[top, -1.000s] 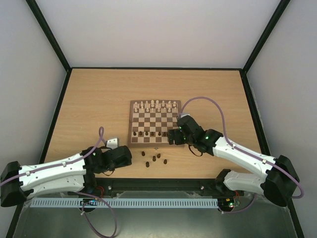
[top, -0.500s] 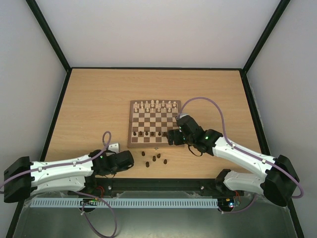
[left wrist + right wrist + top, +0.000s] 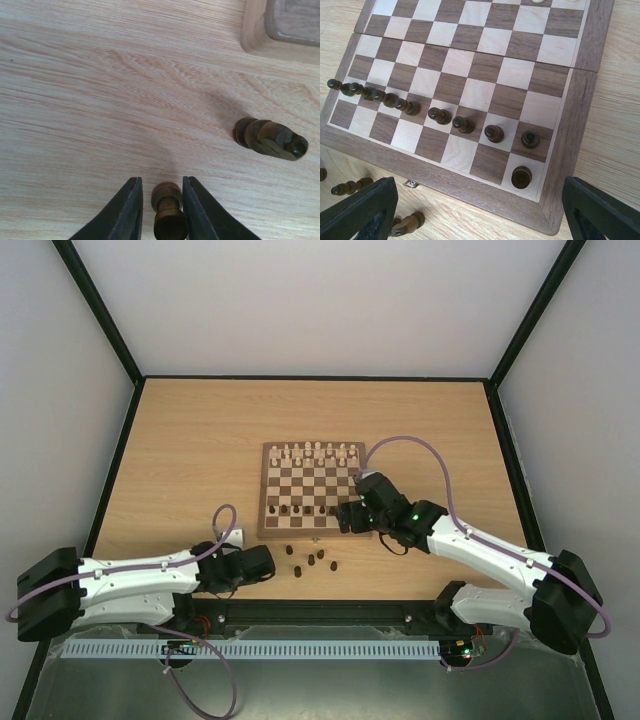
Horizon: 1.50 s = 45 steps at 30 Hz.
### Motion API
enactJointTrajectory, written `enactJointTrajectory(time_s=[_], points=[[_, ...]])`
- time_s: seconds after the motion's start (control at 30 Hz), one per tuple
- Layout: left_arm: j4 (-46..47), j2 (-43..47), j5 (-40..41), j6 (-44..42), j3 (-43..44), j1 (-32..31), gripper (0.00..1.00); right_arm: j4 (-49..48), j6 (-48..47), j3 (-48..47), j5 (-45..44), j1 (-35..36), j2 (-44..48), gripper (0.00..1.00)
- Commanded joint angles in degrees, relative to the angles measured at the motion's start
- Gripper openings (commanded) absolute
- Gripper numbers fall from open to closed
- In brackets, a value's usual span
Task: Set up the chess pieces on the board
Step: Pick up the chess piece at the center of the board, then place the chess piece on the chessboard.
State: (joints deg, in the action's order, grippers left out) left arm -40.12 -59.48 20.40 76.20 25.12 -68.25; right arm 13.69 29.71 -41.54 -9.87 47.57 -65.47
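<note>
- Your left gripper (image 3: 161,181) sits at the bottom centre of the left wrist view. Its jaws are narrowly parted around one dark piece (image 3: 167,212) on the table (image 3: 75,100). A slim gap shows on each side, so it is not clamped.
- A second piece (image 3: 270,139) stands upright at the right of that view, apart from the fingers.
- The board (image 3: 310,490) sits mid-frame in the top view.
- Your right gripper (image 3: 346,518) hangs over the board's lower-right corner, jaws spread wide, holding nothing.
- The chess pieces (image 3: 440,116) stand in a diagonal row across the right wrist view. A lone piece (image 3: 521,177) occupies the lower-right corner square.
- Loose pieces (image 3: 315,560) lie on the table just below the board.
- Cream pieces (image 3: 315,451) line the board's upper edge.
</note>
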Motion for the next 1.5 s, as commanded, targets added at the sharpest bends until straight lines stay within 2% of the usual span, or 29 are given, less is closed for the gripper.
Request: enactJointTrajectory(time_s=[0.0, 0.23, 0.4, 0.57, 0.77, 1.0, 1.23, 1.47], points=[[-0.3, -1.4, 1.9, -0.6, 1.2, -0.4, 0.21, 0.3, -0.9, 0.4, -0.5, -0.3, -0.7, 0.9], [-1.2, -2.0, 2.1, -1.0, 2.3, -0.5, 0.02, 0.3, -0.9, 0.4, -0.6, -0.3, -0.7, 0.9], [-5.6, -2.2, 4.6, -2.9, 8.3, -0.5, 0.03, 0.5, -0.8, 0.3, -1.2, -0.4, -0.9, 0.89], [-7.9, -4.6, 7.5, -8.4, 16.1, 0.9, 0.05, 0.8, -0.7, 0.1, -2.3, -0.4, -1.0, 0.89], [-0.7, -8.0, 6.2, -21.1, 20.4, 8.1, 0.06, 2.0, 0.1, -0.2, -4.3, -0.4, -0.4, 0.89], [8.2, -13.0, 3.5, -31.5, 21.4, 14.9, 0.06, -1.0, 2.1, 3.8, -5.4, -0.3, 1.4, 0.89], [12.4, -17.3, 2.0, -36.2, 22.7, 16.7, 0.05, -4.4, 3.7, 7.9, -4.9, -0.3, 4.2, 0.9], [14.9, -19.2, 0.4, -37.7, 21.8, 17.0, 0.05, -4.0, 3.8, 7.9, -7.4, -0.4, 3.1, 0.92]])
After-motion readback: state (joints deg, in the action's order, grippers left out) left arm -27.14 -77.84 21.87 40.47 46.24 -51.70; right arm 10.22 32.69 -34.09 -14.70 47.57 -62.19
